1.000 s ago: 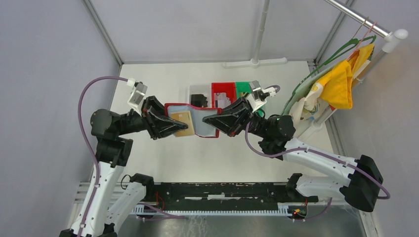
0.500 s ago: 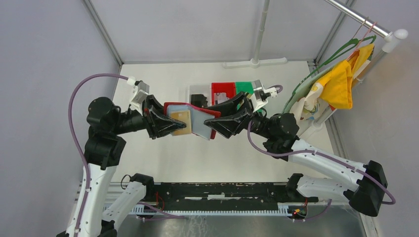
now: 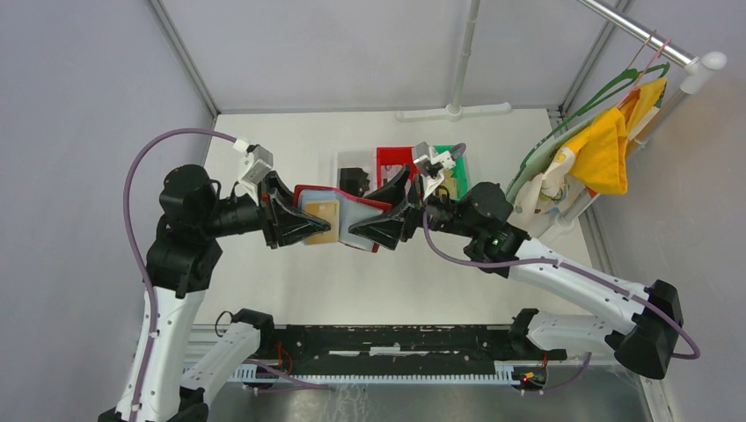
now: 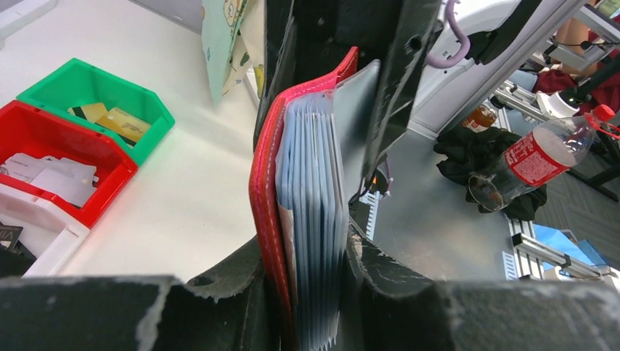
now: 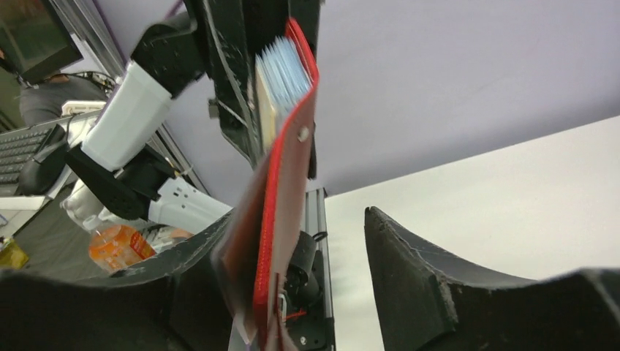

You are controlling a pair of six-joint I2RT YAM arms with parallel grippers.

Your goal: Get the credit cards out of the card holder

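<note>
The card holder [image 3: 356,211], red with pale blue sleeves, hangs above the table between both arms. My left gripper [image 3: 303,227] is shut on its left half; in the left wrist view the red cover [image 4: 265,197] and the sleeves [image 4: 314,219] sit pressed between the fingers. A tan credit card [image 3: 321,215] shows in an inner sleeve. My right gripper [image 3: 380,225] stands open around the right flap [image 5: 281,190]. That flap leans by the left finger [image 5: 183,285], with a wide gap to the right finger [image 5: 424,278]. More gold credit cards [image 4: 121,123] lie in the green bin [image 4: 44,91].
Behind the holder stand a white bin [image 3: 352,167], a red bin [image 3: 398,163] holding white cards, and the green bin [image 3: 450,156]. A clothes rack with a yellow cloth [image 3: 607,145] stands at the right. The arms' rail [image 3: 387,338] runs along the near edge.
My right gripper has opened and let go of the holder's right flap, and it has turned a little. The holder has folded narrower. The left gripper keeps its hold.
</note>
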